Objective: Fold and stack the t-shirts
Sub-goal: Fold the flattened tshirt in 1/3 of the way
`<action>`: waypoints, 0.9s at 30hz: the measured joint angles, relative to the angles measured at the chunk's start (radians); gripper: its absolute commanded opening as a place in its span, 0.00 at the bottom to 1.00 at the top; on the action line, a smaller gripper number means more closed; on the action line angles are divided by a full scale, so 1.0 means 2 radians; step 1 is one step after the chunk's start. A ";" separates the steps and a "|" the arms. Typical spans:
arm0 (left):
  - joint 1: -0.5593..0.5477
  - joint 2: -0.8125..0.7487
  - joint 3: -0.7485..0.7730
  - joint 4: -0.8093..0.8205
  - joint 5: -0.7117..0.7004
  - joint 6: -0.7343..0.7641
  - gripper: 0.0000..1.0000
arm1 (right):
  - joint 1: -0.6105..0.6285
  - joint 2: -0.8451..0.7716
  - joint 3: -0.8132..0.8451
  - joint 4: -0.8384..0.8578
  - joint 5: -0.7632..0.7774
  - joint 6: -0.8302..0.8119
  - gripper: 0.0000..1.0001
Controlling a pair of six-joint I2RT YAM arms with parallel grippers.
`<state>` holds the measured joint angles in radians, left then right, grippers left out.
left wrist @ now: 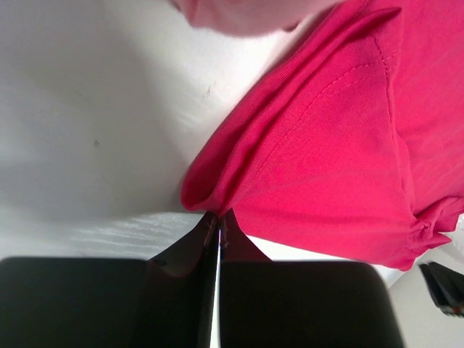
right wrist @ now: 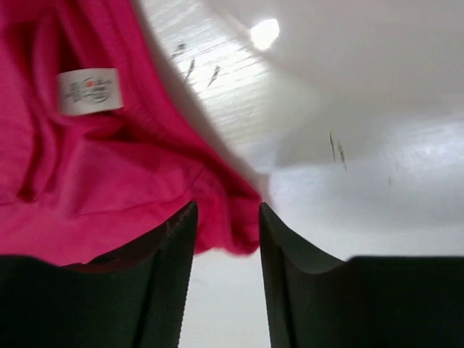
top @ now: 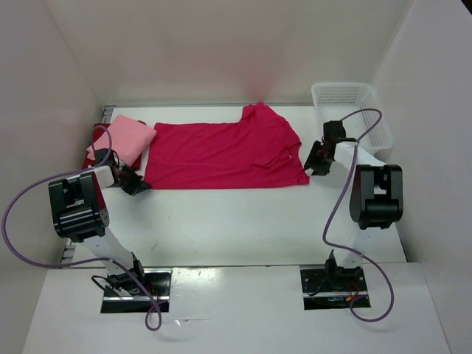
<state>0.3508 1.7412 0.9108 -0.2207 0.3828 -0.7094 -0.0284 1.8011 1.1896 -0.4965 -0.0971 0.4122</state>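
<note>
Top view: the magenta-pink t-shirt (top: 228, 151) lies flat across the rear of the table (top: 236, 221). Just left of it, the folded light pink t-shirt (top: 127, 140) rests on the dark red t-shirt (top: 96, 134).

Left wrist view: the left gripper (left wrist: 219, 221) is fully closed, its tips touching the magenta-pink t-shirt's folded edge.

Right wrist view: the right gripper (right wrist: 227, 214) has its jaws apart, with a shirt corner lying between them.
</note>
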 measured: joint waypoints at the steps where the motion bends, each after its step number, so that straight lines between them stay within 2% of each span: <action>1: 0.000 -0.001 0.000 -0.002 0.000 0.001 0.00 | 0.001 -0.014 -0.001 -0.005 0.001 0.000 0.47; 2: 0.000 -0.003 0.000 -0.006 0.000 0.002 0.00 | 0.002 -0.033 -0.001 -0.010 0.002 -0.001 0.46; 3: 0.000 -0.005 0.000 -0.009 0.000 0.003 0.00 | 0.004 -0.054 -0.001 -0.013 0.003 -0.001 0.39; 4: 0.000 -0.007 0.000 -0.011 0.000 0.003 0.00 | 0.006 -0.074 -0.001 -0.014 0.002 -0.001 0.29; 5: 0.000 -0.010 0.000 -0.012 0.000 0.003 0.00 | 0.010 -0.092 -0.001 -0.013 -0.001 0.000 0.10; 7: 0.000 -0.013 0.000 -0.013 0.000 0.004 0.00 | 0.028 -0.117 0.001 -0.007 -0.009 0.009 0.00; 10: 0.000 -0.014 -0.001 -0.014 0.000 0.004 0.00 | 0.064 -0.100 0.001 0.013 -0.031 0.022 0.00; 13: -0.001 -0.014 -0.001 -0.014 0.001 0.005 0.00 | 0.089 -0.033 0.002 0.035 -0.055 0.035 0.00; 18: -0.008 -0.014 -0.005 -0.010 0.002 0.000 0.00 | 0.091 0.051 -0.001 0.043 -0.063 0.061 0.00; 21: 0.000 -0.014 -0.025 -0.005 0.019 -0.004 0.00 | 0.090 0.036 -0.030 0.066 -0.064 0.082 0.00; 27: 0.054 -0.045 -0.079 -0.007 0.060 0.000 0.00 | 0.072 -0.093 -0.207 0.111 -0.101 0.137 0.00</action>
<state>0.4595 1.6520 0.7528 -0.2356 0.5018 -0.7094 0.1150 1.6161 0.7750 -0.2752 -0.2985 0.6857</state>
